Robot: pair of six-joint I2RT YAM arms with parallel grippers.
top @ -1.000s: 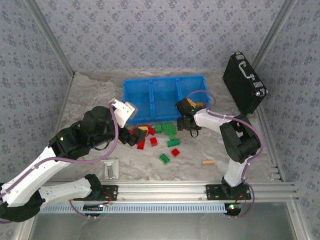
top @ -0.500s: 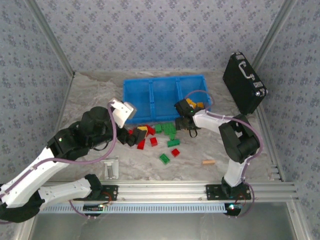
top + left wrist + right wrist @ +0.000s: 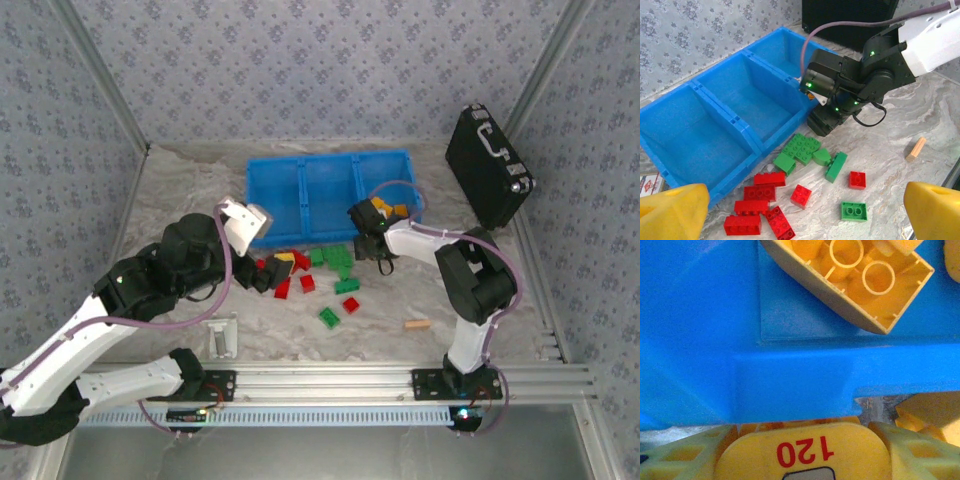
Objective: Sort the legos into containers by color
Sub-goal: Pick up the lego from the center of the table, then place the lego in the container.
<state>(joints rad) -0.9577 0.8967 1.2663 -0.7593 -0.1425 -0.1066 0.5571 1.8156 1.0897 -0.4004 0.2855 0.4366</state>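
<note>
The containers (image 3: 330, 195) sit at the far middle of the table (image 3: 170, 200), three compartments side by side in one row. A few legos (image 3: 392, 210) lie in the right compartment, and an overturned lego (image 3: 850, 275) rests on its floor. Just before the containers' near wall a heap of legos (image 3: 315, 265) spreads from left to right. Two loose legos (image 3: 329, 317) lie apart from it, nearer the arms. A stick (image 3: 417, 324) lies to their right. A case (image 3: 487, 165) stands right of the containers, against the right wall. A card (image 3: 649, 184) lies just beside the left compartment's outer end. The left pincer (image 3: 262, 275) is at the heap's left end; the right pincer (image 3: 362, 215) is at the right compartment's near wall.
</note>
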